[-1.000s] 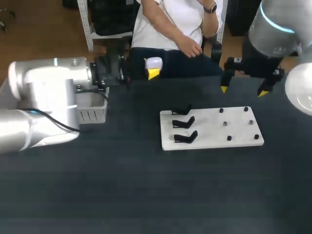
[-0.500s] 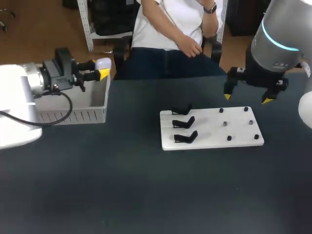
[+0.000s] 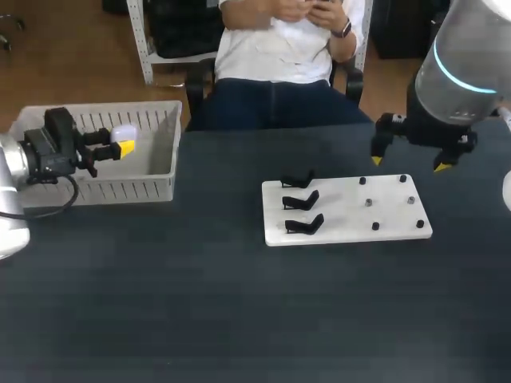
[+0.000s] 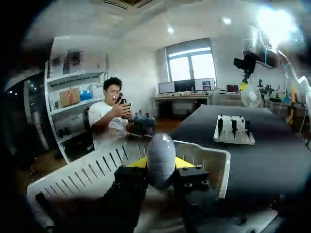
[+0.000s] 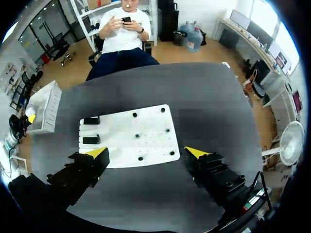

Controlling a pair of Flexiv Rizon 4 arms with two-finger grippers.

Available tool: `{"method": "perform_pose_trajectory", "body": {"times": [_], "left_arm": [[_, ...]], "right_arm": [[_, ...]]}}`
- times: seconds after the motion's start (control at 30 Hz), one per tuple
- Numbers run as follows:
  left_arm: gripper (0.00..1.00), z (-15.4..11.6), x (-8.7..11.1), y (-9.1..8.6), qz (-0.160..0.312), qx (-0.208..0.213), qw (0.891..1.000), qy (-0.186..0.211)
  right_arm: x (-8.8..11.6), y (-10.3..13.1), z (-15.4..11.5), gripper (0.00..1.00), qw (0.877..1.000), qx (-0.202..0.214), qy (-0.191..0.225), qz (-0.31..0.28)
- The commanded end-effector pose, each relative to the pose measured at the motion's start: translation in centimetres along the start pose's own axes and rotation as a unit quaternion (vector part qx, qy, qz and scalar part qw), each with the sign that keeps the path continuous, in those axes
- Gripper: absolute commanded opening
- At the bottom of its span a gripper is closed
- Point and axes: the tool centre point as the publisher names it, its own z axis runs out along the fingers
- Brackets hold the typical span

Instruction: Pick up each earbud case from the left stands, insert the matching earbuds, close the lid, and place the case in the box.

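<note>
My left gripper (image 3: 121, 142) is shut on a white, rounded earbud case (image 3: 124, 133) and holds it over the white slatted box (image 3: 148, 187) at the table's back left. In the left wrist view the case (image 4: 161, 156) sits between the yellow tips of the left gripper (image 4: 161, 164), above the box (image 4: 92, 170). The white board (image 3: 391, 214) carries three black stands (image 3: 302, 200) on its left side, all bare, and several small dark earbud pegs (image 3: 368, 202) on its right. My right gripper (image 3: 408, 163) hangs open above the board's back right edge, with nothing between its fingers (image 5: 97, 153).
The board (image 5: 146, 131) lies under my right gripper (image 5: 146, 153) in the right wrist view, with the box (image 5: 43, 108) far off beyond the stands (image 5: 91, 140). Dark bare tabletop (image 3: 239, 311) stretches in front of the board and box.
My left arm has swung to the left with the case, from beyond the table's back edge to over the box. My right gripper has drifted slightly right, still open.
</note>
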Motion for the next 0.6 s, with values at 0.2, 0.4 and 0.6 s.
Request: {"method": "perform_pose_trajectory", "body": {"times": [0.2, 0.4, 0.6], "left_arm": [[1.0, 1.5, 0.9, 0.8, 0.007, -0.045, 0.999, 0.007], [1.0, 1.8, -0.1, 0.0, 0.016, -0.049, 0.999, -0.001], [1.0, 2.0, -2.1, -2.8, 0.02, -0.017, 1.0, -0.005]], "right_arm": [[-0.1, -0.1, 0.0, 1.0, 1.0, 0.002, -0.012, 0.002], [0.0, -0.2, -0.3, 1.0, 0.999, -0.013, -0.009, -0.033], [0.1, -0.1, -1.3, 1.0, 0.988, -0.072, -0.011, -0.138]]}}
